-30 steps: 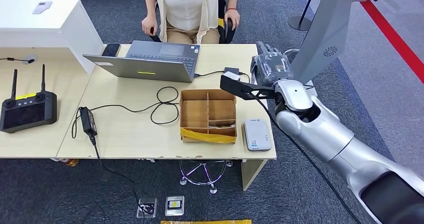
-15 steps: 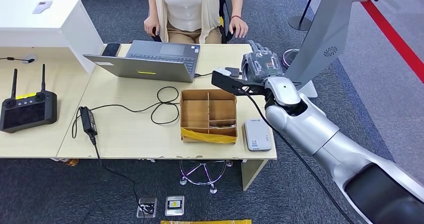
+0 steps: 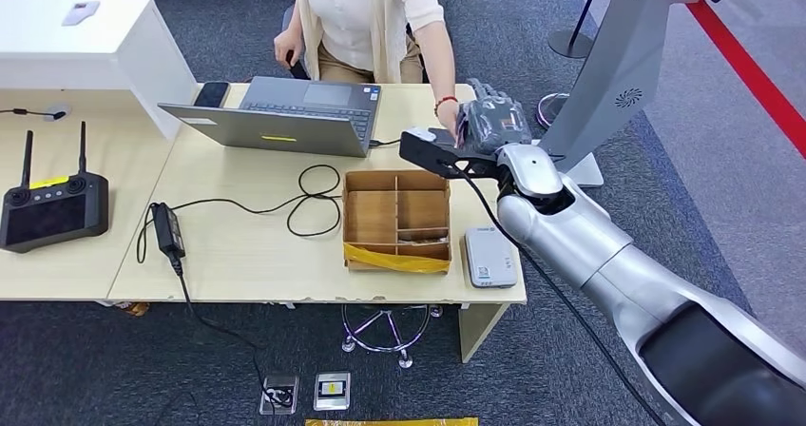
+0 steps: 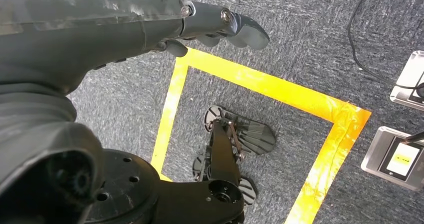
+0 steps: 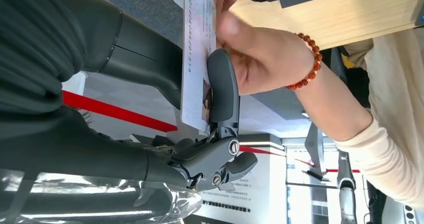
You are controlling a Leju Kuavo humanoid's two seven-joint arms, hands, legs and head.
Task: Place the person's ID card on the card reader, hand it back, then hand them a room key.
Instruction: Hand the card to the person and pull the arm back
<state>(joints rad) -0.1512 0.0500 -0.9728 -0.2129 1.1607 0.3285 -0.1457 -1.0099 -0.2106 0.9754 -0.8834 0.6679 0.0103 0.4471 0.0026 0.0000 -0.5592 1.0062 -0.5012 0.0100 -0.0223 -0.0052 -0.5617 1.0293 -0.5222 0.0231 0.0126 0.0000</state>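
ID card (image 5: 197,59) clamped on edge in the right hand (image 5: 200,154), thumb pressed flat against its printed face, other side against the dark fingers (image 5: 145,64). Far end of the card pinched at the same time by the person's hand (image 5: 260,54), touching the thumb tip. Card too small to pick out in the head view.

Desk (image 3: 238,245) spread beneath and to the left of the right hand (image 3: 489,122), with the hand itself raised over the far right corner. Laptop (image 3: 295,112) open, well to the left of that hand. Black remote controller (image 3: 52,207) farther left again, well apart, on the neighbouring tabletop. Cardboard divider tray (image 3: 395,219) just nearer the robot than the hand and slightly left. White flat device (image 3: 489,257), probably the card reader, nearer still, beside the tray's right wall, at the desk's near edge, to the left of the forearm.

Left hand (image 4: 150,24) hanging over grey carpet, holding nothing, fingers stretched out loosely; yellow floor tape (image 4: 260,81) just beyond the fingertips.

Person's hand (image 3: 447,112) met at the left side of the right hand, wrist circled by a reddish bead bracelet (image 5: 306,59).
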